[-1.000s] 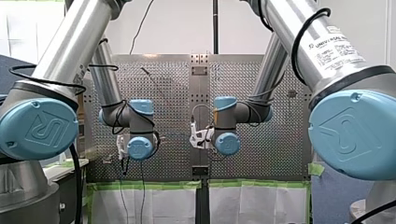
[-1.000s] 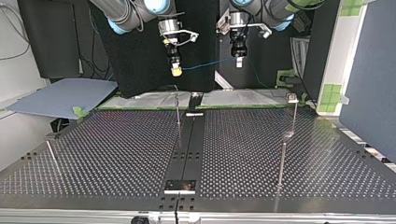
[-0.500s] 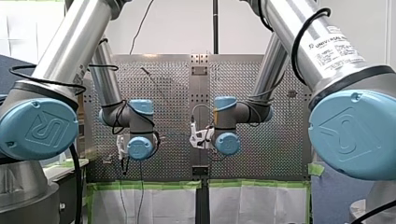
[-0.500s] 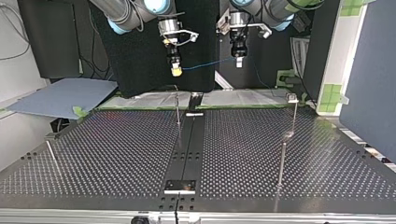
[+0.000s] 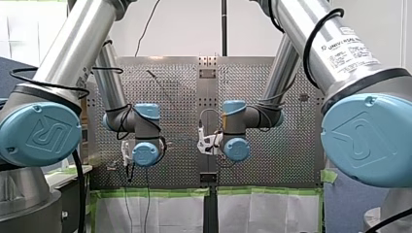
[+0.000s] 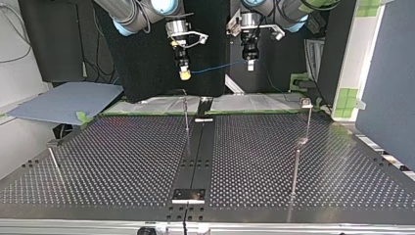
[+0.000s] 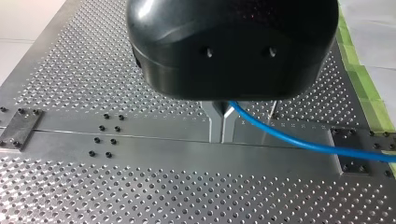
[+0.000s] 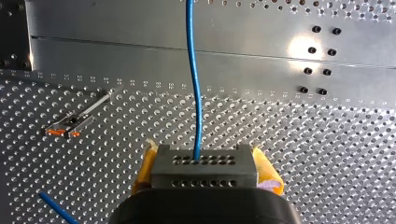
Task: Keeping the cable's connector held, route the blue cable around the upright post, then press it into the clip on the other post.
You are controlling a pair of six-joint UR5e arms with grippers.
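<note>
Evidently caught before any routing had begun: blue cable held aloft, well above the desk and apart from every post. Clamped the connector between the yellow pads of my right end effector, at the top view's left. Pinched the cable further along in the metal fingers of my left end effector, closed narrowly on it, at that view's right. Left only a short, gently sagging span of blue between the two.

Judged the step in hand to be the descent toward the upright post, taken to be the plain rod on the desk's right half in the top view. Judged best done by lowering both end effectors together and keeping the span just taut, never tight, so as not to drag the connector out from the pads. Needed also to get the span below the rod's tip before sweeping round it, with both wrists kept clear of the rod. Took the clip to be the small head on the other post, beside the desk's middle rail; could make out its fork in the right wrist view.

Compared against the pictures from half a second and a full second earlier: found no visible change, with the same height, the same span and the same two grips.
</note>
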